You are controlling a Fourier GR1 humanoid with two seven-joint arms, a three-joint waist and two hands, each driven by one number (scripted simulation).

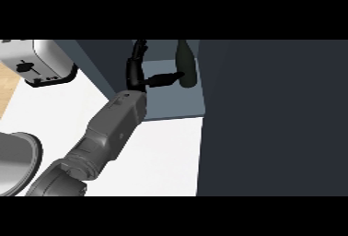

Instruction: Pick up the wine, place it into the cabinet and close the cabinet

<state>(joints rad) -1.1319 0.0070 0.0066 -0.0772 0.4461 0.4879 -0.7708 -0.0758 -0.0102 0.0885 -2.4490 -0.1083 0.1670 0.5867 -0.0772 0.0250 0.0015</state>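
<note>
The dark wine bottle (185, 64) stands upright on the grey-blue shelf of the open cabinet (173, 108). My left hand (138, 73) reaches into the cabinet just left of the bottle. Its fingers point straight up and away, and its thumb (165, 78) stretches right to the bottle's side. The fingers are not curled round the bottle. The grey forearm (112, 126) runs up from the lower left. The cabinet's dark door (272, 120) stands open and fills the right side of the view. My right hand does not show.
A silver toaster (35, 60) stands at the top left on the white counter (166, 156). A round metal pan (14, 163) sits at the left edge. The open door hides whatever lies to the right.
</note>
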